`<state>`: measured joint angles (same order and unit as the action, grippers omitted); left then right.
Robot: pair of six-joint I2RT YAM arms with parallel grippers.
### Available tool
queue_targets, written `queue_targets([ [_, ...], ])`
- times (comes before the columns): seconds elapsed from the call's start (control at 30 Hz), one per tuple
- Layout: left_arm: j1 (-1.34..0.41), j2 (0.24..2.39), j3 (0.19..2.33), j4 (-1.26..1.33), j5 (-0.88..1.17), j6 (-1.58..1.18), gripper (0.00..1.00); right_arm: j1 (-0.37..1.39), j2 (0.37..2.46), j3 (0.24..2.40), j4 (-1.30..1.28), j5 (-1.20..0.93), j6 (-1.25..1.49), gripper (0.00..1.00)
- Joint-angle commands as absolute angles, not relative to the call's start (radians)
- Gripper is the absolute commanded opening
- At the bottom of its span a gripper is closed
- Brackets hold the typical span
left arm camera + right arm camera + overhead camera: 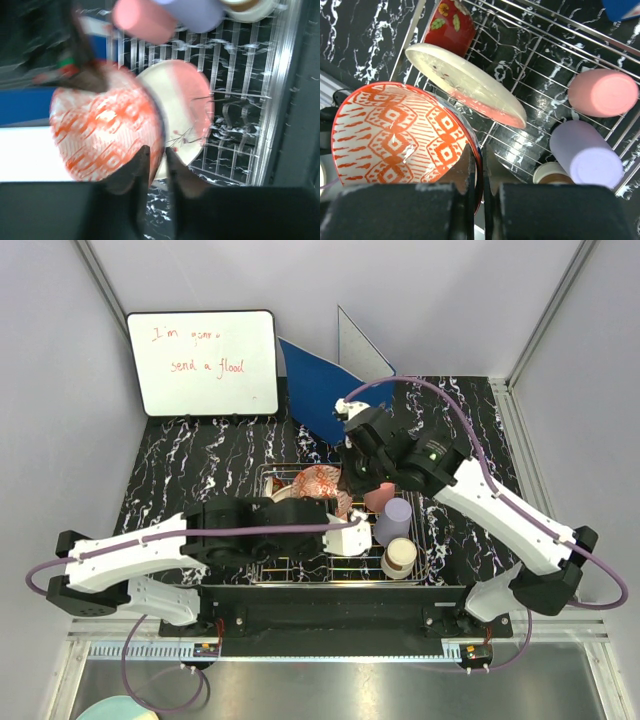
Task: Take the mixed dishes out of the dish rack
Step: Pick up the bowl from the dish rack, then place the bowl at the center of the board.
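Left white-and-black robot arm (130, 555): stretched from near-left base toward middle, links low and almost level. Left black two-finger gripper (156, 161): jaws narrowly apart, thin gap between dark fingertips; contact with anything unclear, view blurred.

Right white-and-black robot arm (500, 505): rises from near-right base, slants inward and away, wrist tipped down. Right black two-finger gripper (479, 172): jaws pinched together on rim of red-and-white patterned round bowl (395, 135), one finger inside, one outside.

Black white-veined counter (200, 465): wire dish rack (431, 540) sits approx. center, twd near edge. At back, whiteboard (203, 362) w/ red writing stands on left; blue binder (315, 390) upright just beside it, on right.
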<state>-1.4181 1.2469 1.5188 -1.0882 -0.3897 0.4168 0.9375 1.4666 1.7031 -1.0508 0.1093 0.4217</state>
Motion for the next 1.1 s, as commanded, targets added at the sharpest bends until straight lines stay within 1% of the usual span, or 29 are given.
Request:
queue_targets([
  [0.0,-1.413,1.213,1.601,-1.013,-0.624,0.344,0.91,0.939,1.393,1.741,-1.057,0.184,0.442,0.00],
  [0.03,-1.413,1.209,1.609,-0.996,-0.640,0.336,0.99,0.939,1.390,1.752,-1.061,0.198,0.442,0.00],
  [0.13,-1.408,1.184,1.634,-0.970,-0.678,0.298,0.99,0.937,1.371,1.801,-1.089,0.256,0.442,0.00],
  [0.17,-1.399,1.177,1.638,-0.956,-0.722,0.284,0.99,0.933,1.368,1.834,-1.110,0.271,0.445,0.00],
  [0.3,-1.336,1.108,1.660,-0.887,-0.827,0.172,0.99,0.852,1.350,1.902,-1.155,0.345,0.460,0.00],
  [0.33,-1.318,1.094,1.673,-0.881,-0.845,0.097,0.99,0.768,1.342,1.904,-1.155,0.341,0.465,0.00],
  [0.4,-1.275,1.053,1.678,-0.881,-0.880,0.034,0.99,0.653,1.327,1.899,-1.141,0.330,0.466,0.00],
  [0.43,-1.266,1.037,1.672,-0.879,-0.884,-0.016,0.99,0.520,1.327,1.896,-1.131,0.321,0.465,0.00],
  [0.5,-1.259,0.988,1.642,-0.871,-0.891,-0.078,0.99,0.381,1.356,1.896,-1.089,0.237,0.474,0.00],
  [0.53,-1.259,0.973,1.623,-0.849,-0.894,-0.092,0.99,0.318,1.377,1.904,-1.083,0.236,0.486,0.00],
  [0.6,-1.259,0.918,1.585,-0.821,-0.891,-0.120,0.99,0.226,1.492,1.985,-1.106,0.317,0.531,0.00],
  [0.63,-1.261,0.901,1.544,-0.792,-0.891,-0.144,0.99,0.183,1.534,2.009,-1.108,0.304,0.552,0.00],
  [0.67,-1.258,0.884,1.525,-0.784,-0.899,-0.156,0.99,0.084,1.605,2.028,-1.083,0.241,0.608,0.00],
  [0.73,-1.259,0.842,1.477,-0.773,-0.902,-0.198,0.99,0.013,1.687,2.007,-0.987,0.190,0.658,0.00],
  [0.77,-1.258,0.813,1.462,-0.775,-0.903,-0.209,0.99,-0.038,1.712,2.006,-0.959,0.204,0.681,0.00],
  [0.8,-1.258,0.799,1.428,-0.772,-0.911,-0.241,0.99,-0.049,1.738,2.005,-0.924,0.215,0.680,0.00],
  [0.9,-1.259,0.738,1.356,-0.762,-0.923,-0.302,0.99,-0.078,1.897,2.132,-0.900,0.285,0.638,0.00],
  [0.93,-1.258,0.715,1.341,-0.764,-0.928,-0.311,0.99,-0.081,1.999,2.251,-0.941,0.349,0.603,0.00],
  [1.03,-1.258,0.678,1.275,-0.761,-0.962,-0.331,0.99,-0.100,2.170,2.435,-0.983,0.412,0.549,0.00],
  [1.07,-1.258,0.672,1.246,-0.761,-0.972,-0.334,0.99,-0.106,2.196,2.453,-0.977,0.408,0.548,0.00],
])
